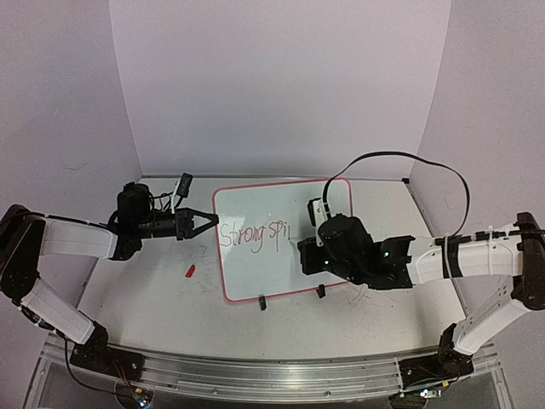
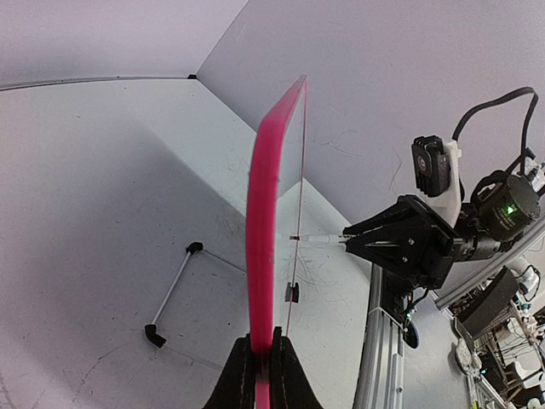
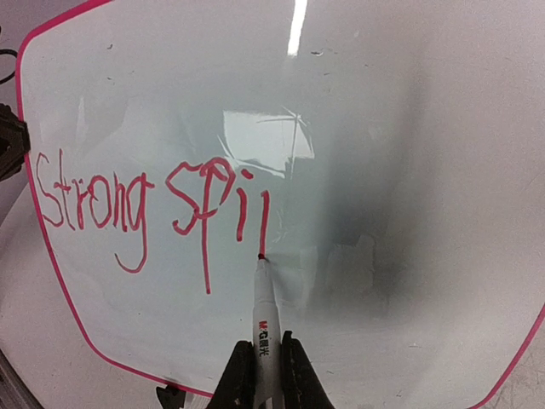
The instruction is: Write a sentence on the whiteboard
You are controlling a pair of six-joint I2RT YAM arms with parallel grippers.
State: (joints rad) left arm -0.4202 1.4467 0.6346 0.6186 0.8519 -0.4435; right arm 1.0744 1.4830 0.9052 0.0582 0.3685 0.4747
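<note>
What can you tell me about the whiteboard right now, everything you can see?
The whiteboard is a glossy white rectangle with a thin red-pink rim, rounded corners and two small black clip feet on its near edge. It sits mid-table, and the left claw is shut on its left edge. Red lettering reads "Strong spi" plus one further stroke. The marker, held in the right claw, touches the surface with its tip at that stroke's foot.

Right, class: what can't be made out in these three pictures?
- Right wrist view: marker label too small to read; whiteboard cut off at right edge.
- Left wrist view: sentence unseen, board is edge-on.
- Top view: red object on table too small to identify; right gripper hides marker tip.
</note>
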